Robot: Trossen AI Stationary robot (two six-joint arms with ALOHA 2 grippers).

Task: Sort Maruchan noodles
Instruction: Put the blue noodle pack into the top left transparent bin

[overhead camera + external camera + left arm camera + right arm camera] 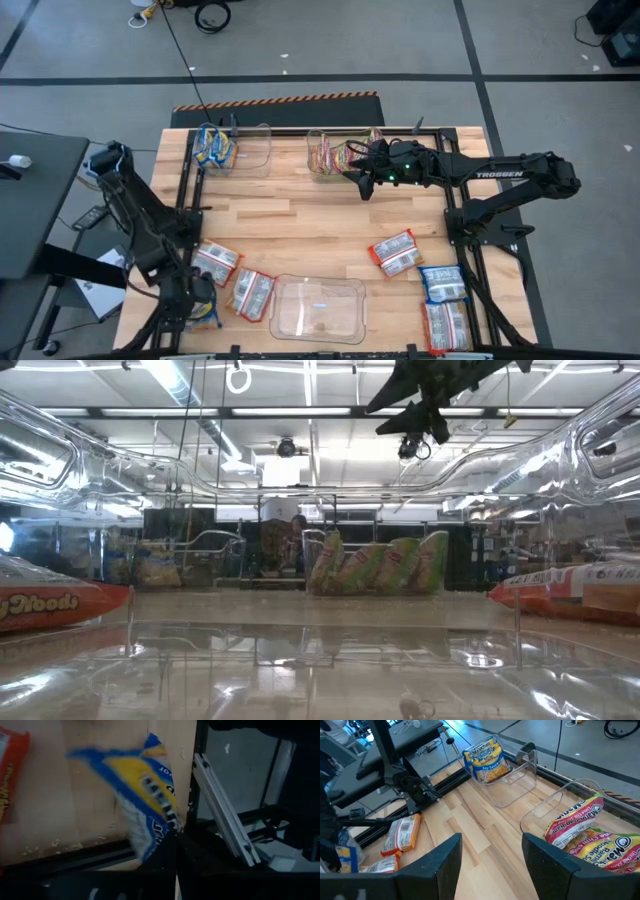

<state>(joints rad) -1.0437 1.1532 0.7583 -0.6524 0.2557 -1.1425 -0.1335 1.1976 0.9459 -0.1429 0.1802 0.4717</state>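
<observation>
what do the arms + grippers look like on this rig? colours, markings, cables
Both arms are dark, near black, built of jointed links. The right arm carries white TROSSEN lettering, and small green lights glow near its wrist. The right gripper has two broad, flat dark fingers. The left arm has bluish cabling near its base.

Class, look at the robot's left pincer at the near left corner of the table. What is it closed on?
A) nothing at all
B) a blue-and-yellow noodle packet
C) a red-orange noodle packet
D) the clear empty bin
B: the left wrist view shows the left pincer shut on the edge of a blue-and-yellow noodle packet.
</observation>
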